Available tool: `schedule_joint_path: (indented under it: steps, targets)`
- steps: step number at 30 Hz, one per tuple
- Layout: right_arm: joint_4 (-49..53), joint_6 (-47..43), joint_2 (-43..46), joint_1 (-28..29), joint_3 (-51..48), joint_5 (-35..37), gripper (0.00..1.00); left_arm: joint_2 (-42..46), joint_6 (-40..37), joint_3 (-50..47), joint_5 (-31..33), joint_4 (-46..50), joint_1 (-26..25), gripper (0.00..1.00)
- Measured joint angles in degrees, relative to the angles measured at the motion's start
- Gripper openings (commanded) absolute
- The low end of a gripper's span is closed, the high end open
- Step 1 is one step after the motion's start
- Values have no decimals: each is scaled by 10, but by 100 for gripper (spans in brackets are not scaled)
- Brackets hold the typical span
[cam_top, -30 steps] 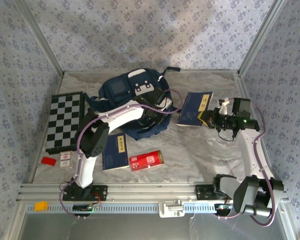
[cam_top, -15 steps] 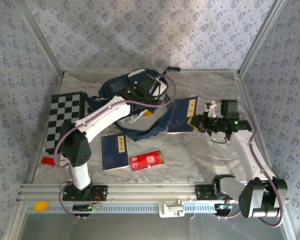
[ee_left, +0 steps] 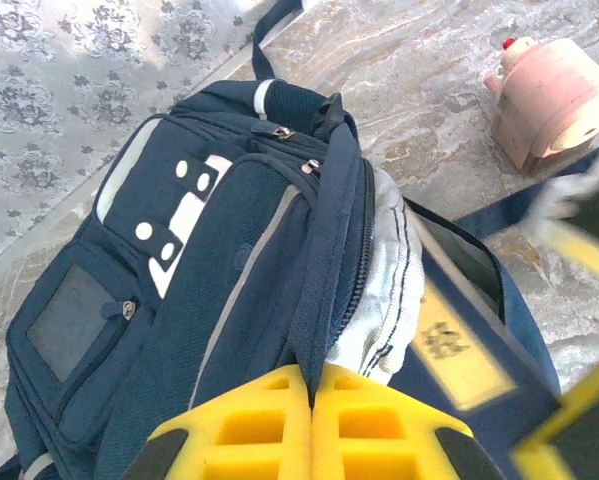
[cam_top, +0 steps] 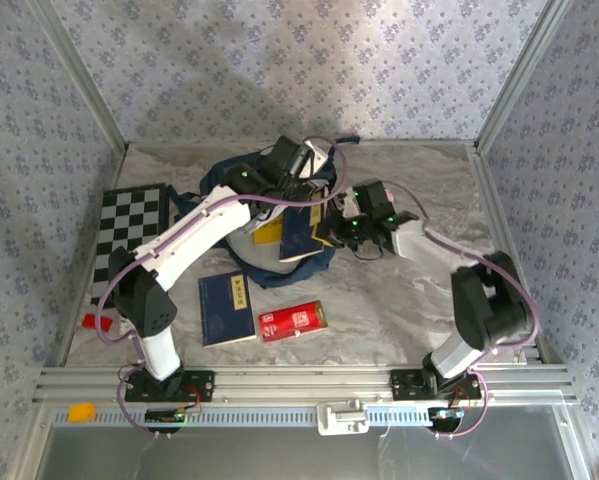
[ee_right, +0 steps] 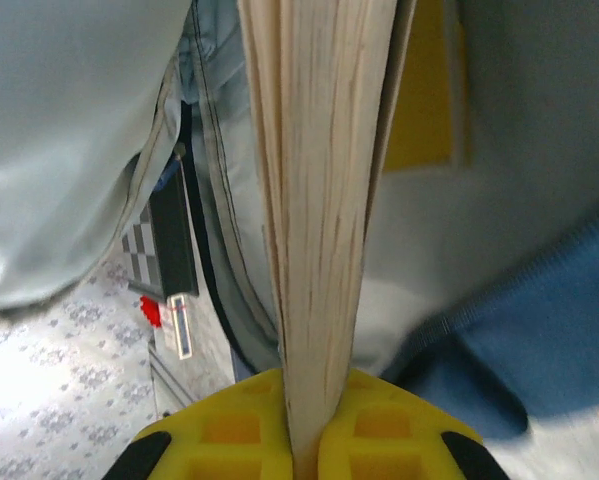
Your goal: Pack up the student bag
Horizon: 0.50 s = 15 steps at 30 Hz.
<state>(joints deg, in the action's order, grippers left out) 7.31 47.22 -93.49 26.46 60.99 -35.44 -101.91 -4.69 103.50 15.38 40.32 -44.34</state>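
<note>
One book (ee_right: pixel 319 200) at student bag (ee_left: pixel 229 270) mouth

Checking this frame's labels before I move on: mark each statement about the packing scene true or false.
1. The right gripper is shut on a book, page edges between its fingers. True.
2. The left gripper is open above the chessboard. False: it is shut on the student bag, pinching fabric at its opening; the chessboard lies to the bag's left.
3. A second blue book lies flat on the table beside a red pack. True.
4. The red pack is inside the bag. False: it lies on the table in front of the bag.
</note>
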Motion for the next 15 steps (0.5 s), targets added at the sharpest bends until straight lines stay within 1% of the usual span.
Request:
schedule_joint_path:
  steps: [3,5,7,8,9,10,11,12,15]
  targets:
    - [-32,4,-75,17,55,17,0,0,4,1,7,-1,4,0]
    - [-34,1,-126,24,99,32,8,0,14,1,5,-4,10,0]
    - [-40,0,-163,27,129,42,14,0,30,1,-2,-7,22,0]
    - [-45,-1,-180,27,140,44,19,0,39,1,-9,-9,31,0]
    - [-46,-2,-192,27,148,47,27,0,45,1,-13,-11,37,0]
    - [-46,-8,-201,26,152,51,37,0,51,1,-21,-15,43,0]
    - [-43,-16,-204,26,154,59,45,0,55,0,-27,-20,49,0]
    - [-37,-25,-204,26,154,65,49,1,58,-2,-31,-25,51,0]
    - [-7,-54,-197,25,157,93,53,1,63,-4,-41,-29,52,0]
